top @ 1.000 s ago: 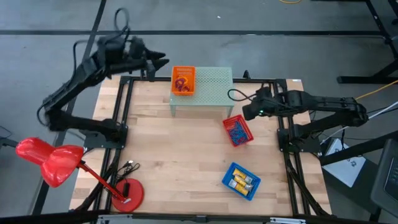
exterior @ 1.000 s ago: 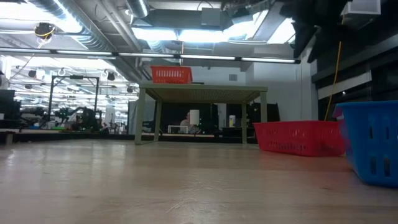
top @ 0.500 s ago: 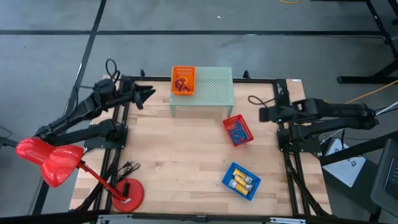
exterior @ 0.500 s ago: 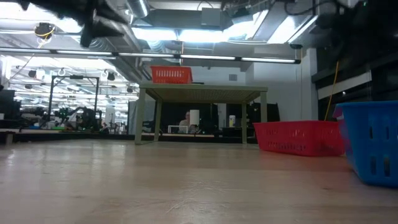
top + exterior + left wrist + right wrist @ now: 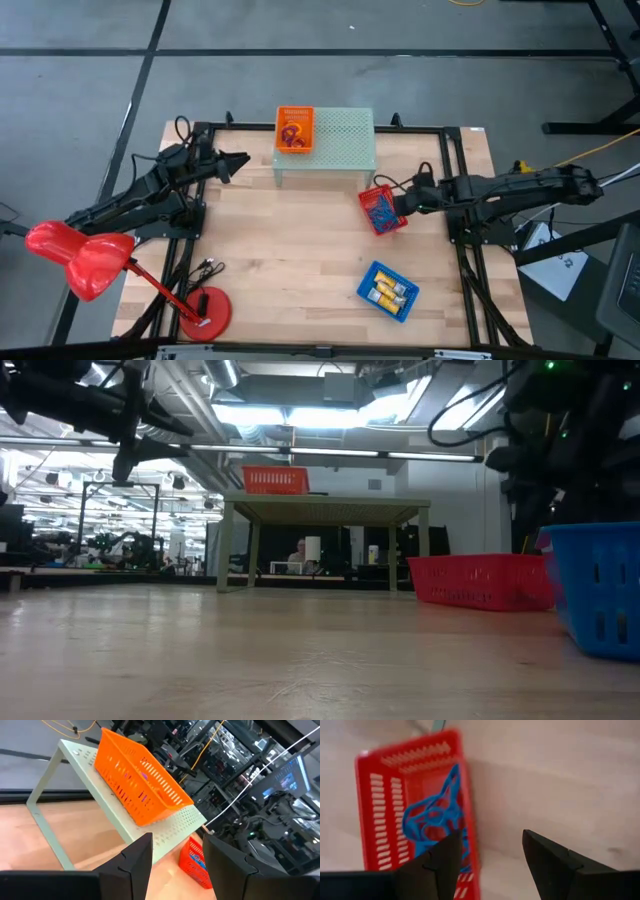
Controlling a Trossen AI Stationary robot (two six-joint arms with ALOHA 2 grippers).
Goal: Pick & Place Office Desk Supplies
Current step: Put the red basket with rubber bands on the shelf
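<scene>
Right gripper [image 5: 398,205] hangs at the right edge of the red basket [image 5: 383,211], jaws wide apart, nothing between them. Left gripper [image 5: 240,160] waits over the table's left side, near the green shelf [image 5: 340,140], also spread and empty.

Step in hand, by my reading: reaching into the red basket for the blue clips [image 5: 436,818]. To do it well, the arm should shift inward so both fingers clear the basket wall, then drop straight down on one loop at the pile's edge, not the whole tangle.

Clips lie heaped in the basket, mid-right of the table. The heap runs along the basket's long axis, which in the high view angles a little off the table's edges. Single loops point every way; cannot tell one's heading.

Orange basket [image 5: 295,129] sits on the shelf, blue basket [image 5: 388,290] nearer the front.
</scene>
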